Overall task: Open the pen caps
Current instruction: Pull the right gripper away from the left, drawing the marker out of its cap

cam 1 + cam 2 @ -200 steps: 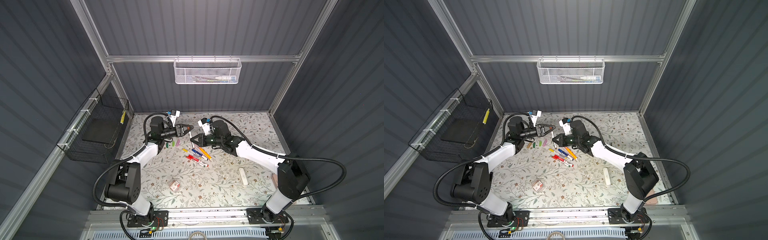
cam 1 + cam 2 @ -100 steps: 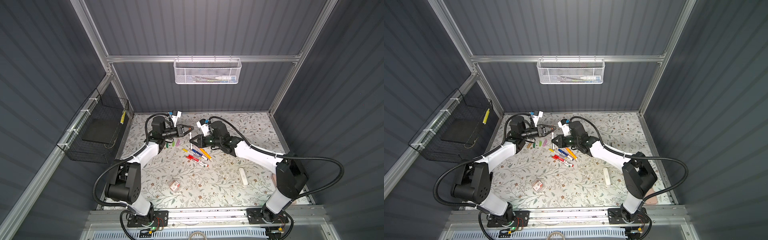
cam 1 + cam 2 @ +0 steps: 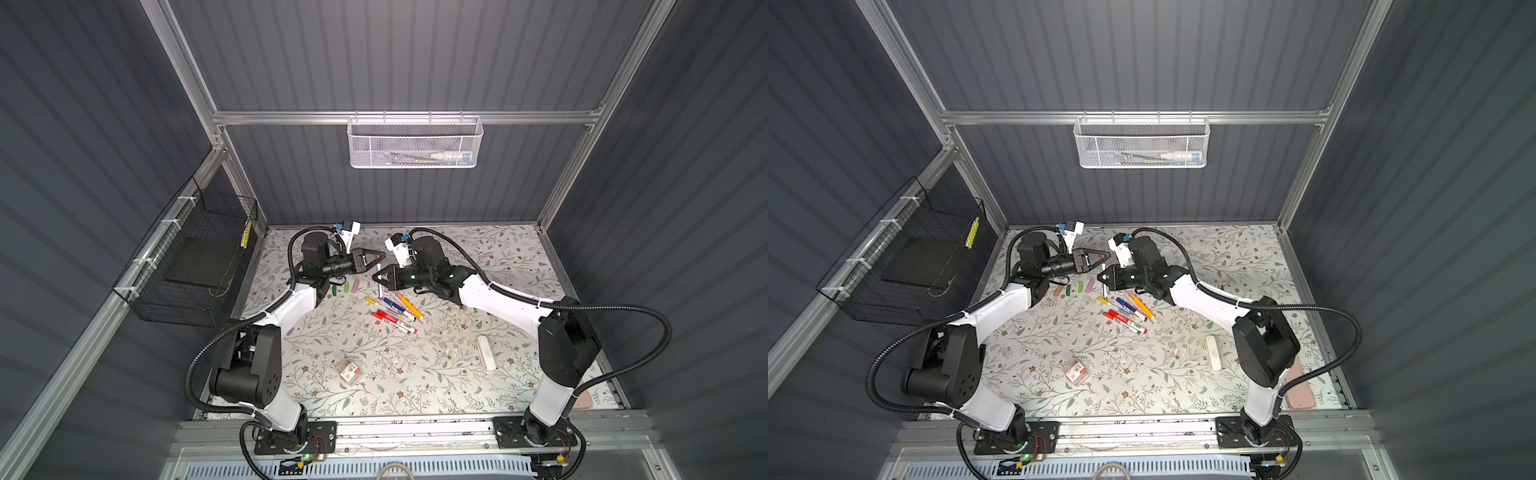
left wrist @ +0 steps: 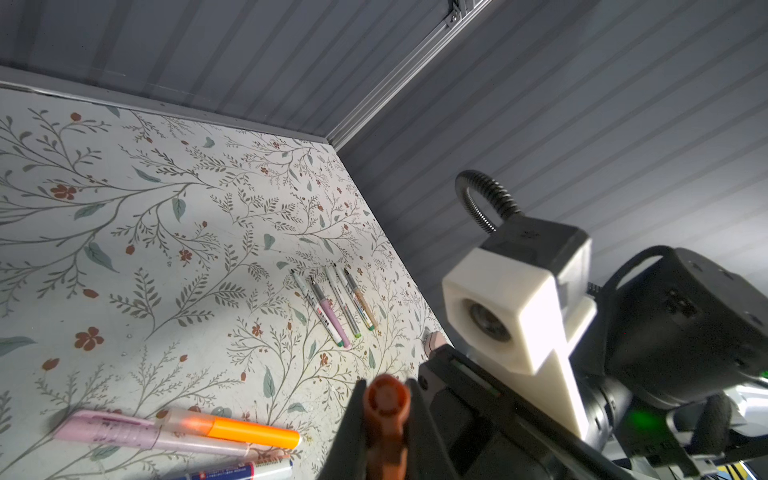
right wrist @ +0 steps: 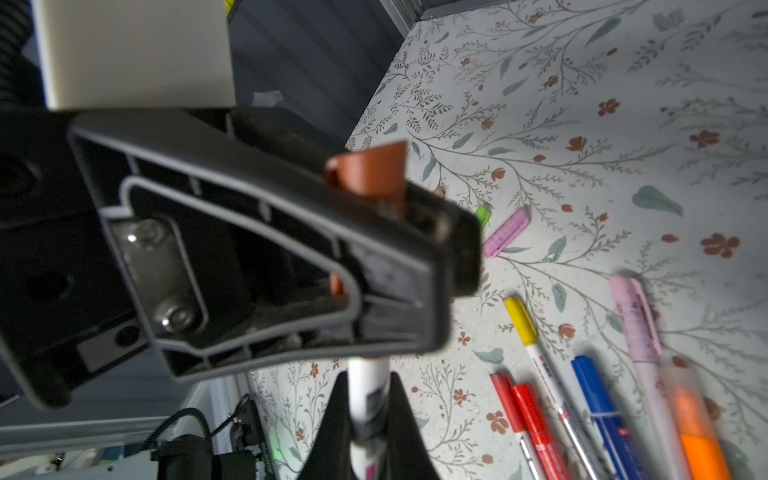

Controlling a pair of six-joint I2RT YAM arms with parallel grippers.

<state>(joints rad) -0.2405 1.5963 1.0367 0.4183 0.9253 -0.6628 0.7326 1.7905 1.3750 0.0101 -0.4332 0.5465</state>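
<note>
Two grippers sit tip to tip above the floral-print mat (image 3: 457,374), back-centre. L gripper (image 3: 376,262) pinches stubby brown plastic pen cap (image 4: 386,399); R gripper (image 3: 378,279) clamps slim white pen body (image 5: 368,372).

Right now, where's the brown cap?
The brown cap is pinched in the left gripper, above the back middle of the mat in a top view, beside the right gripper holding a white pen.

We are seeing a white oblong case (image 3: 486,353) lying on the floral table (image 3: 436,395). A white mesh basket (image 3: 415,143) and a black wire basket (image 3: 187,270) are hanging on the walls.
</note>
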